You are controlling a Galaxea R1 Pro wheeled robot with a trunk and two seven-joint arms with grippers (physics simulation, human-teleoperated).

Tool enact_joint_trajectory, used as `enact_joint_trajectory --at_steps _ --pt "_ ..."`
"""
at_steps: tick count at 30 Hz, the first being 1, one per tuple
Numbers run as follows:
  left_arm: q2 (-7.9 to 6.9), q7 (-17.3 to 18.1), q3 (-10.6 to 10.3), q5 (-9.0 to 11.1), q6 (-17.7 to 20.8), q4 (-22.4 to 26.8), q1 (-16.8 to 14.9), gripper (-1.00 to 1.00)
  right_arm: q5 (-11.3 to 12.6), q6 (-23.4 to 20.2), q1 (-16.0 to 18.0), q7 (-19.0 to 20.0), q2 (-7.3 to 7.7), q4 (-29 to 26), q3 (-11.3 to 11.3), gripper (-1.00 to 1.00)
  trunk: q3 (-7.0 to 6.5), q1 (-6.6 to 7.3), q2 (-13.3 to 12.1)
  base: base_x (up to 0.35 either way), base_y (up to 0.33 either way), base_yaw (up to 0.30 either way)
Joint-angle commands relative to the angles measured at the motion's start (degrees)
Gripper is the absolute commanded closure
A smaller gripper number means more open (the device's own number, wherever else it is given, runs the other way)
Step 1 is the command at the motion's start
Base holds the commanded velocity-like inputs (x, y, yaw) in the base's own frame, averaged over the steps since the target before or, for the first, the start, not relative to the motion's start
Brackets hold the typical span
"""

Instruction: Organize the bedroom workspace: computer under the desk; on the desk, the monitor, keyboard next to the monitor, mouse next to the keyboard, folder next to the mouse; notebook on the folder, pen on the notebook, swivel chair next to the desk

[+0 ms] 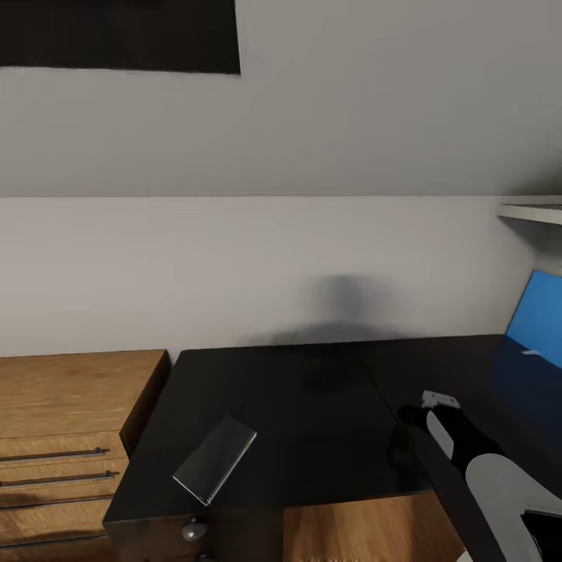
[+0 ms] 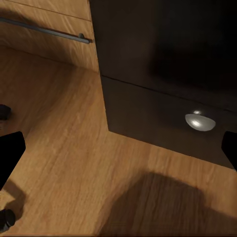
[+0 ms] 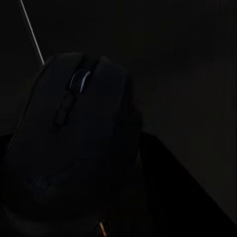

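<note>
The right hand [image 1: 414,425] seems to grasp the black mouse [image 3: 74,143] just above the desk [image 1: 312,406], with the grey notebook [image 1: 215,459] lying well to its left, while the left hand [image 2: 118,163] hangs released near the floor.

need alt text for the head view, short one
A glossy black desk against a pale wall holds a thin grey notebook near its front left corner. The robot's right arm reaches over the desk's right side; a light-wood drawer chest stands to the left.
</note>
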State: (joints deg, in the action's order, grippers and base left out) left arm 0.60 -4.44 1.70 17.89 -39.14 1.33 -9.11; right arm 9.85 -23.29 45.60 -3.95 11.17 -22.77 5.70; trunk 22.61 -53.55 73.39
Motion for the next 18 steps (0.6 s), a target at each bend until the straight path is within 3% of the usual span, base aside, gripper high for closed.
enact_joint_trajectory --at_steps 1,6,11,18 --pt "0.02 -0.3 0.1 -0.3 -0.1 0.0 0.0 -1.0 0.8 -0.2 0.0 -0.5 -0.04 -0.1 0.0 1.0 0.07 0.1 0.0 -0.263 0.0 0.0" --pt "0.02 -0.3 0.1 -0.3 -0.1 0.0 0.0 -1.0 0.9 -0.2 0.0 -0.4 -0.09 -0.1 0.1 1.0 0.07 0.1 0.0 -0.31 0.0 -0.041" --pt "0.0 -0.3 0.2 -0.3 -0.1 0.0 0.0 -1.0 0.9 -0.1 0.0 -0.4 -0.09 -0.1 0.1 1.0 0.07 0.1 0.0 -0.31 0.097 -0.193" --pt "-0.06 -0.3 0.2 -0.3 -0.1 0.0 0.0 -1.0 0.9 0.1 0.0 -0.4 -0.2 0.0 0.1 1.0 0.07 0.1 0.0 -0.099 0.097 -0.254"
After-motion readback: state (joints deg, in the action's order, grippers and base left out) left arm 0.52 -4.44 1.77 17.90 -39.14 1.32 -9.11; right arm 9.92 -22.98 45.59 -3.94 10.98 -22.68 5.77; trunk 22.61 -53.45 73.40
